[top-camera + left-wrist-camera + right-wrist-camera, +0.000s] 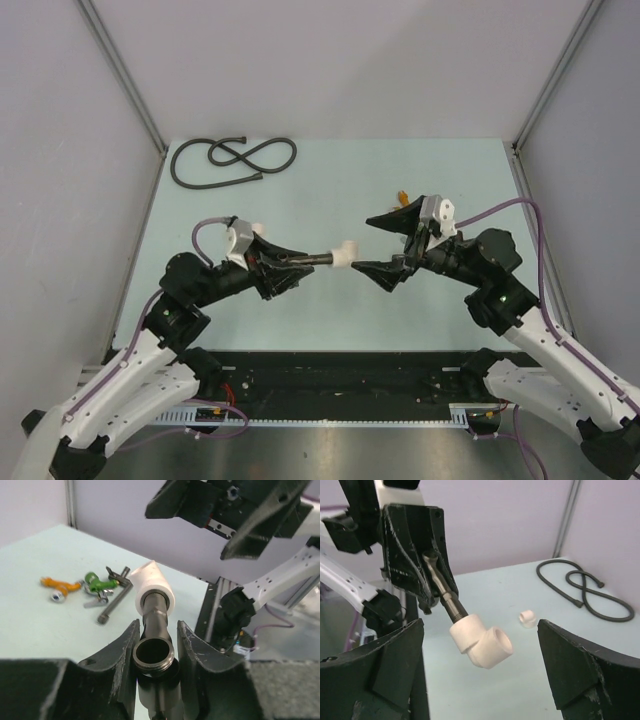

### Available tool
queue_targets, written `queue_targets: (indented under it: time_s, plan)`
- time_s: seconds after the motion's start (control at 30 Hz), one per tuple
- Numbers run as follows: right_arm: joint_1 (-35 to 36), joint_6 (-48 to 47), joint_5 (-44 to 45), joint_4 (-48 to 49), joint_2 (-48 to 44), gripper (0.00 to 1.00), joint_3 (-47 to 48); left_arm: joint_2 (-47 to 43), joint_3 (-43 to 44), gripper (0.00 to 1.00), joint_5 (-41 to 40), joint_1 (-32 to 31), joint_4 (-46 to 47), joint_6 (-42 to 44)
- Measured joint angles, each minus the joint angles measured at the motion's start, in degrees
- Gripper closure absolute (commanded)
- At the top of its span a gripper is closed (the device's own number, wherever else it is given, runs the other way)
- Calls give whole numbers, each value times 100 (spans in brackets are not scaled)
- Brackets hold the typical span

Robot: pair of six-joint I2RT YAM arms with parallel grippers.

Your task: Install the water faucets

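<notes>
Left pincer [290, 262]: closed on the short tap [155, 612], one finger on either side of its dark body, holding it off the worktop [300, 190]. A white elbow [345, 253] sits on the tap's far end, pointing toward the right pincer [365, 245].

Right pincer: spread wide, gripping nothing, near the elbow but not touching it.

Long tap [116, 596]: lying on the worktop just beside a green piece [97, 585] and an orange piece [60, 586].

Hose [232, 160]: coiled at the far left. A loose white fitting [526, 618] lies apart from it.
</notes>
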Motion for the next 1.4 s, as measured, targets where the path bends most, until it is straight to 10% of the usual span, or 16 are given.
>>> queue_targets:
  time_s: [0.57,1.2,1.4]
  plan:
    - [839,-3101,470,-990,-68,5,-170,654,-894,100,208,658,1464,-4916]
    - [1690,-3906,1456,-1104,365,17,-170,793,-813,100,721,885,1436,-6052]
    - [1856,-4107,1884,-1224,540,35,-170,898,-754,100,863,909,1447,-6227]
